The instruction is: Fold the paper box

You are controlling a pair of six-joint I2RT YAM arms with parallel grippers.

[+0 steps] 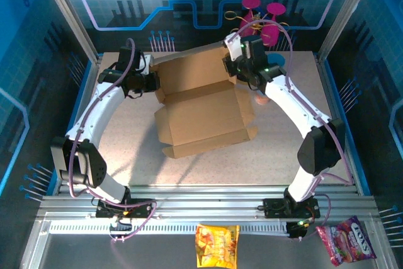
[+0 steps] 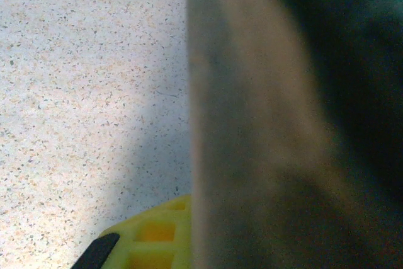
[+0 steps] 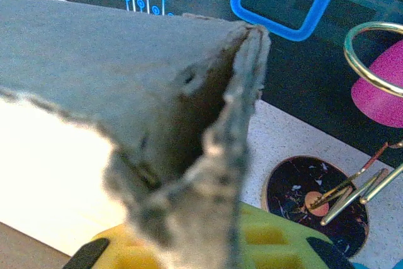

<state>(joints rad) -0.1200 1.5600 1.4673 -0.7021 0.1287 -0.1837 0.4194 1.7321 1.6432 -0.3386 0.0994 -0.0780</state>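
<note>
**Two grips confirmed, box raised**

Your left gripper (image 1: 153,81) is closed tight on the left end of the rear panel of the paper box (image 1: 201,118). On the left wrist camera the brown board runs down beside one yellow finger (image 2: 154,237) and covers the other.

Your right gripper (image 1: 232,67) is narrowed onto the right end of the same panel. On the right wrist camera a ragged, doubled edge of board drops between the yellow fingers (image 3: 277,244). The board hides the pad contact itself.

The panel stands lifted off the table (image 1: 126,137). It leans and spans from one gripper to the other along the far side. The rest of the sheet hangs from that panel above the speckled surface, in the middle between your two arms and nearer their bases. Its side and front flaps are spread open and its creases show.

Beyond the right gripper, at the far edge, a gold wire rack carries pink cups (image 1: 261,12). A dark round disc (image 3: 315,196) sits at the rack's foot, apart from the box.

In front of the arm bases lie a yellow snack bag (image 1: 217,246) and a pink snack bag (image 1: 345,239). Both are well apart from the box.
</note>
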